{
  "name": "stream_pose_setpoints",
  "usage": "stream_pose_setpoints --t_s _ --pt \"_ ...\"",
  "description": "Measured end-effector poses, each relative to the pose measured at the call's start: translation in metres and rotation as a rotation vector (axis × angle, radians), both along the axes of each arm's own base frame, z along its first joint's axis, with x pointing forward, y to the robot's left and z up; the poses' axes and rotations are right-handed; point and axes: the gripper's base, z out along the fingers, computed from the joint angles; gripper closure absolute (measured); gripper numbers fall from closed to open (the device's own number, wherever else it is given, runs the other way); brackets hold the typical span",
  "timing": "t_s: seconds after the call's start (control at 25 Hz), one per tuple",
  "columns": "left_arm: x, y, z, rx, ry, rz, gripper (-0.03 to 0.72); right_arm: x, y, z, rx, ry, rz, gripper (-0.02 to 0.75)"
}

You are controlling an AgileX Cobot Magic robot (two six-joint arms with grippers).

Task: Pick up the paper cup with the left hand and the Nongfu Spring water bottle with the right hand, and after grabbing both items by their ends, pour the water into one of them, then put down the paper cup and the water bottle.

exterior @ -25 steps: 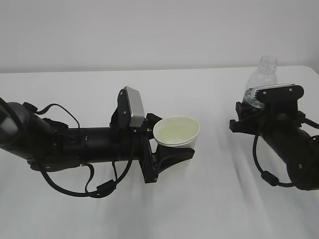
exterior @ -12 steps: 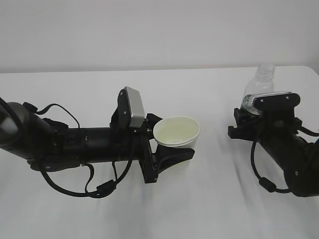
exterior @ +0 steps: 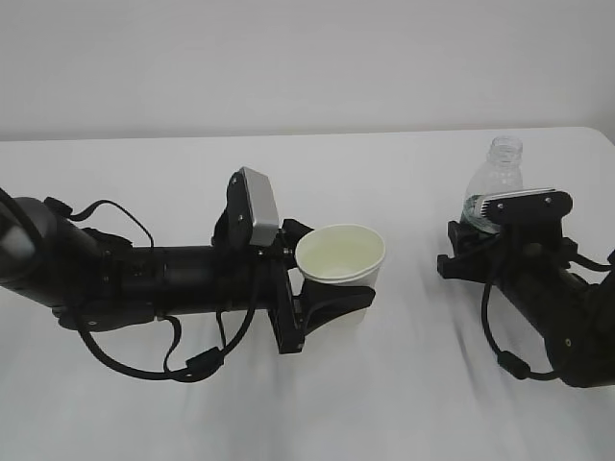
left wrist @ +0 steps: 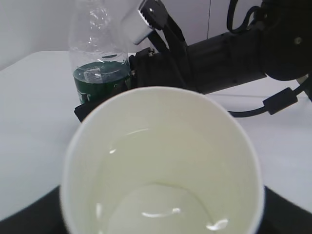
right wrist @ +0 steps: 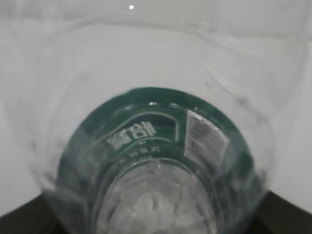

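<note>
The white paper cup point(exterior: 341, 254) is at the table's middle, and my left gripper point(exterior: 332, 274) is shut on its lower part. One black finger point(exterior: 332, 300) shows in front of it. In the left wrist view the paper cup point(left wrist: 161, 146) fills the frame, and clear water point(left wrist: 161, 200) lies in its bottom. At the right, my right gripper point(exterior: 476, 223) is shut on the base of the Nongfu Spring water bottle point(exterior: 497, 178), which stands upright with no cap. The bottle's green label point(right wrist: 151, 126) fills the right wrist view. Both grippers' jaws are partly hidden in the wrist views.
The white table point(exterior: 404, 384) runs to a far edge against a plain wall point(exterior: 307, 58). The left arm point(exterior: 144, 279) lies low across the table's left half. The right arm point(exterior: 557, 307) occupies the right edge, also seen from the left wrist as the right arm point(left wrist: 229, 53).
My right gripper has come down and slightly left with the bottle in it. The left arm and the cup have not moved.
</note>
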Motion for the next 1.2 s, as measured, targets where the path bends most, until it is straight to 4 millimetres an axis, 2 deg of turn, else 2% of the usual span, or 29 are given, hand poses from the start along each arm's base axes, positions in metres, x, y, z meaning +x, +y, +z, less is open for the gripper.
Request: stream_pose_setpoints --t_s 0.2,0.52,0.84,1.2 --pt "0.000 0.000 0.000 0.000 0.000 0.000 0.207 0.000 0.000 -0.003 -0.003 0.007 0.002 0.258" --pt "0.000 0.000 0.000 0.002 -0.001 -0.006 0.207 0.000 0.000 -0.004 -0.002 0.001 0.003 0.139" --pt "0.000 0.000 0.000 0.002 -0.001 -0.006 0.207 -0.001 0.000 -0.002 -0.001 -0.004 0.003 0.131" --pt "0.000 0.000 0.000 0.002 -0.001 -0.004 0.207 -0.022 -0.005 0.014 -0.002 0.001 0.005 0.131"
